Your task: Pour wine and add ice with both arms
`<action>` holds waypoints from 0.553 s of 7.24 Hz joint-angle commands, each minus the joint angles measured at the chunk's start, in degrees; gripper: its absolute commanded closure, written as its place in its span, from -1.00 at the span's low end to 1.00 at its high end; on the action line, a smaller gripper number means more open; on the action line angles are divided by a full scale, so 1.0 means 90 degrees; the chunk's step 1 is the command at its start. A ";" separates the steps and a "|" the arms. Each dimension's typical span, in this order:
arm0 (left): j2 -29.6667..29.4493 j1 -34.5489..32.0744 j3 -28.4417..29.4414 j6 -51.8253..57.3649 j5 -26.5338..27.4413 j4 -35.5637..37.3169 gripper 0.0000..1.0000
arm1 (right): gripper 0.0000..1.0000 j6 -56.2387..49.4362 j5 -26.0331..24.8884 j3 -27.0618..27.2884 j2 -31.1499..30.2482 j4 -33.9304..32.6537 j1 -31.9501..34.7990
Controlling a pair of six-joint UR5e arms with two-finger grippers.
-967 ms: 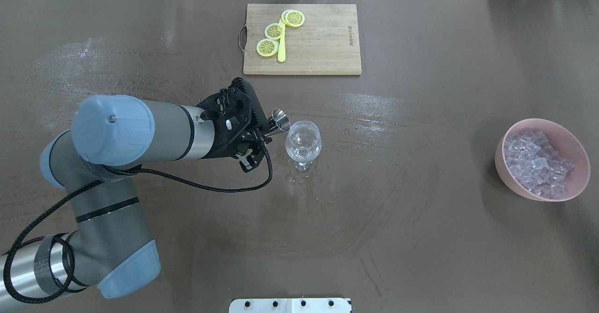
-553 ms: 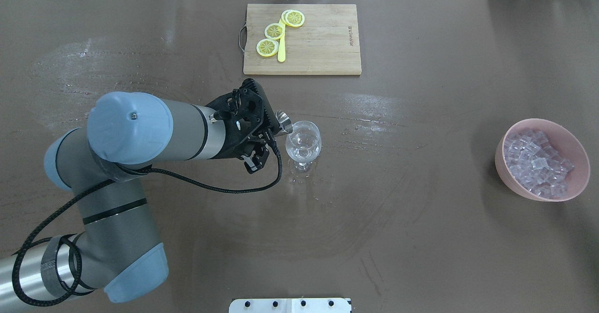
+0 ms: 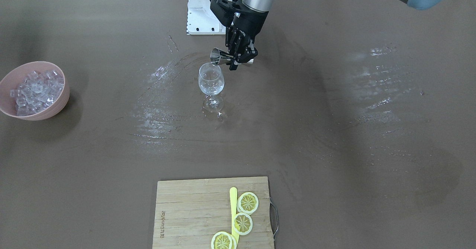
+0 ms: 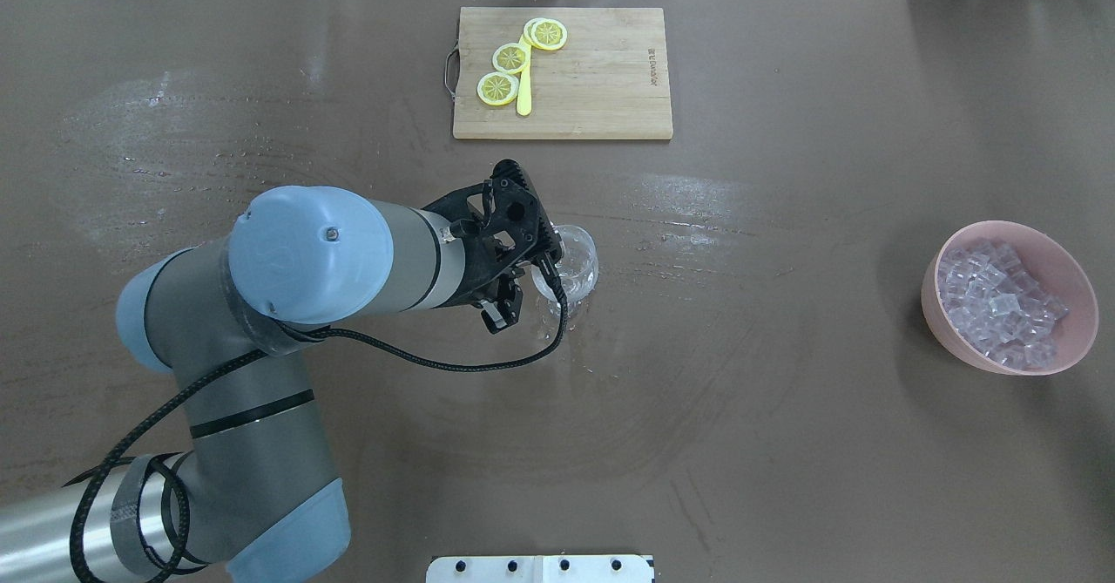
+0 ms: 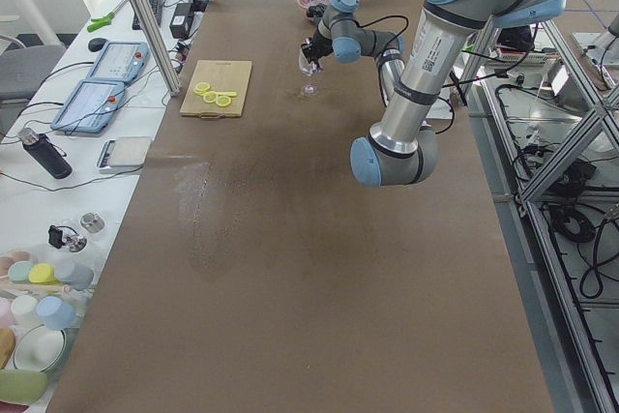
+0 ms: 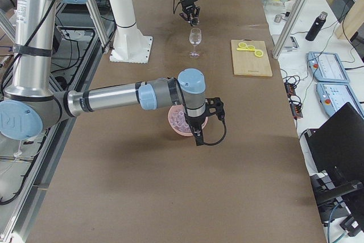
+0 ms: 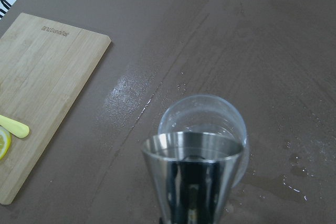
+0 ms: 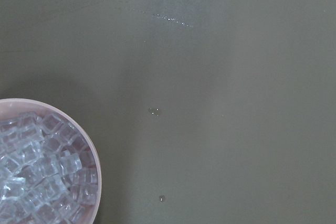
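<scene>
A clear wine glass stands upright near the middle of the brown table. My left gripper is shut on a steel jigger. The jigger is tipped on its side with its mouth at the glass's rim. I cannot make out any wine flowing. The ice fills a pink bowl. My right gripper hangs over that bowl in the exterior right view only; I cannot tell whether it is open or shut.
A wooden cutting board with four lemon slices and a yellow knife lies at the far side. Wet streaks ring the glass. A white stand base sits at the robot's edge.
My left arm has moved slightly, keeping the jigger at the glass's rim. The gripper now covers part of the glass from above.
</scene>
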 commanded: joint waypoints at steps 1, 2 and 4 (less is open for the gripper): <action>-0.0216 0.0027 0.0004 0.0191 0.0195 0.0535 1.00 | -0.99 0.0000 0.0000 -0.0008 0.0000 0.0000 0.0000; -0.0334 0.0027 0.0004 0.0251 0.0245 0.0790 1.00 | -0.99 0.0000 0.0000 -0.0008 0.0000 0.0000 0.0000; -0.0432 0.0027 -0.0015 0.0261 0.0246 0.1170 1.00 | -0.99 0.0000 0.0000 -0.0008 0.0009 0.0000 0.0000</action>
